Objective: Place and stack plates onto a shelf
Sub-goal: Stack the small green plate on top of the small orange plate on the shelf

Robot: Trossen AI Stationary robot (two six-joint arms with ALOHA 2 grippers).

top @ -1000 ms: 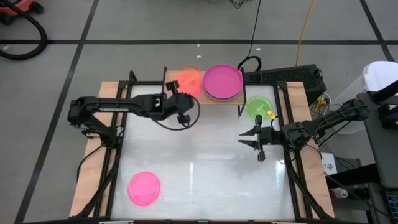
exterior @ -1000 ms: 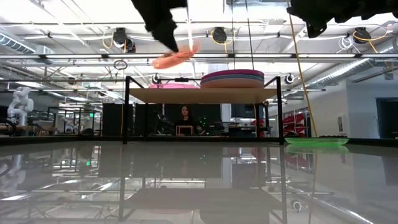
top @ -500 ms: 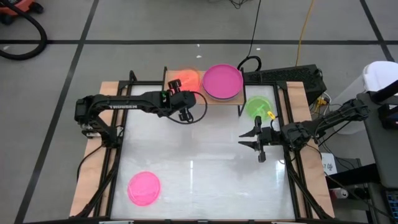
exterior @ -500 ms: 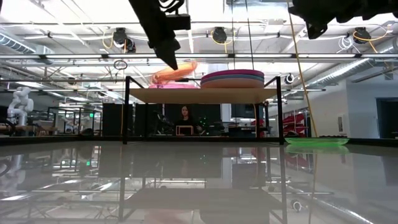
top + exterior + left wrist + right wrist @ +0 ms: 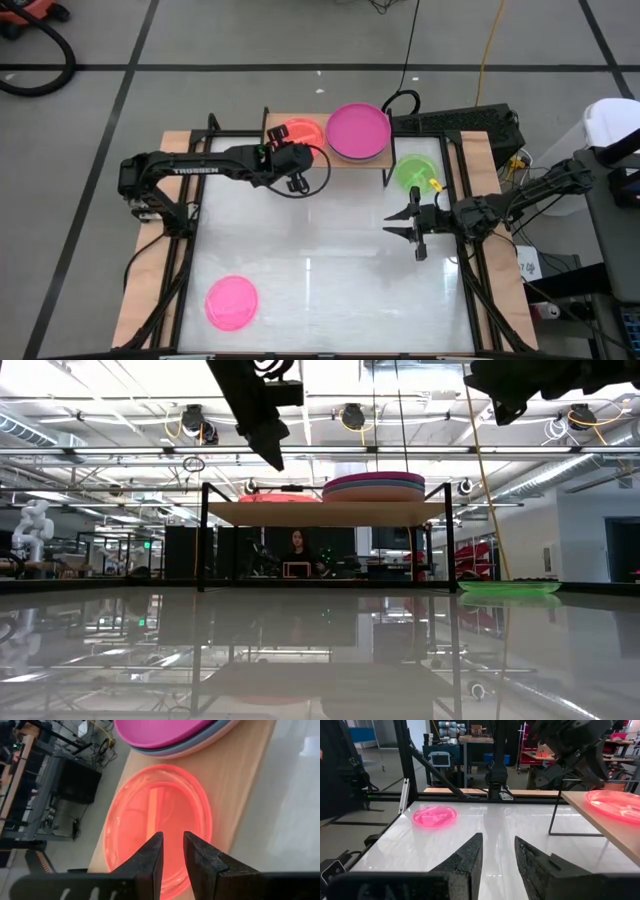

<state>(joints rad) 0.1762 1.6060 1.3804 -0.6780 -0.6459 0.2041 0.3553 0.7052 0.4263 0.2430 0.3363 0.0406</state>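
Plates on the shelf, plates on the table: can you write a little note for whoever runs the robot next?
Left gripper: jaws open, empty, hovering above the orange plate, which lies flat on the shelf.
Right gripper: jaws open, empty, waiting at the table's right side.
Done: orange plate on the shelf; beside it, a stack topped by the magenta plate.
Left: the green plate and the hot-pink plate, both on the table.

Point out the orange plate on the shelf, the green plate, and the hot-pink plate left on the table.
orange plate (image 5: 165,815): left wrist view, its centre.
green plate (image 5: 413,172): high view, its middle.
hot-pink plate (image 5: 232,302): high view, its centre.
shelf (image 5: 245,785): left wrist view, bare wood.
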